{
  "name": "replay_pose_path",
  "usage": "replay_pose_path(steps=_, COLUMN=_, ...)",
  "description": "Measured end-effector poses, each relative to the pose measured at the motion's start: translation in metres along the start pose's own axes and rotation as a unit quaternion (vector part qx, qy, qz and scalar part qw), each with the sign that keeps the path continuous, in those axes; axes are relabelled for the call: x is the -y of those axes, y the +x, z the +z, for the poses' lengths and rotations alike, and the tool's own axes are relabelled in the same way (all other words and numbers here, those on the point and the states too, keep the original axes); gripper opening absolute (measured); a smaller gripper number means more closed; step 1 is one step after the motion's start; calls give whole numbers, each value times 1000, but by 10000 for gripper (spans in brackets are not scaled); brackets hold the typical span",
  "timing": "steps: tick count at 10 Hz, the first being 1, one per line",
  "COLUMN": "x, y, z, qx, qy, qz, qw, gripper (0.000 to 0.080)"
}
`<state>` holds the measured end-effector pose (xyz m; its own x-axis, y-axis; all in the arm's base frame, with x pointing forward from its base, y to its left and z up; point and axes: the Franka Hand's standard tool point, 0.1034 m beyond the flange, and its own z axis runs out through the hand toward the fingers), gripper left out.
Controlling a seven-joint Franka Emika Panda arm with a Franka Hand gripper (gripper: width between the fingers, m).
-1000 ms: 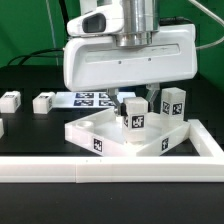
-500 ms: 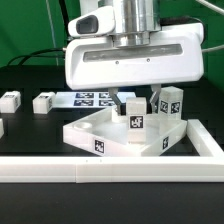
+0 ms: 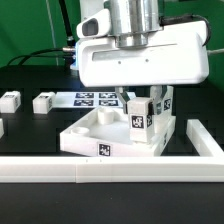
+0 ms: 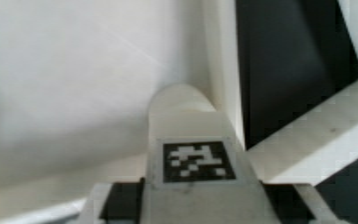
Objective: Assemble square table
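Note:
The white square tabletop (image 3: 96, 133) lies near the table's front, with a tag on its front rim. My gripper (image 3: 134, 103) is shut on a white leg block (image 3: 139, 120) with a black-and-white tag, held upright at the tabletop's corner on the exterior view's right. In the wrist view the leg block (image 4: 197, 140) runs out from between my fingers (image 4: 130, 200) over the tabletop's inner face (image 4: 69, 90). My gripper (image 4: 197, 206) grips it on both sides. Another upright leg block (image 3: 162, 100) shows just behind, partly hidden by the arm.
Three loose leg blocks (image 3: 10, 100) (image 3: 43, 101) lie at the exterior view's left. The marker board (image 3: 93, 99) lies flat behind the tabletop. A long white border rail (image 3: 100, 171) runs along the front and up the right side (image 3: 207, 143).
The arm has shifted toward the exterior view's right with the leg block still in its grip. The tabletop has turned slightly and sits a little further left.

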<state>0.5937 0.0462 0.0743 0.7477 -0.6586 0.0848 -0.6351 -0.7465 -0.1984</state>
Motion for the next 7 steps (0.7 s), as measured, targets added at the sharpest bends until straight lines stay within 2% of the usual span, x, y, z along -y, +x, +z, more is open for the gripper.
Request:
replay_pose_path(steps=4, x=9, y=-10, z=1, qx=6, qy=4, qz=169, qw=986, gripper=291)
replay_pose_path(steps=7, x=10, y=-11, z=2, qx=7, qy=4, qz=193, qw=981, gripper=291)
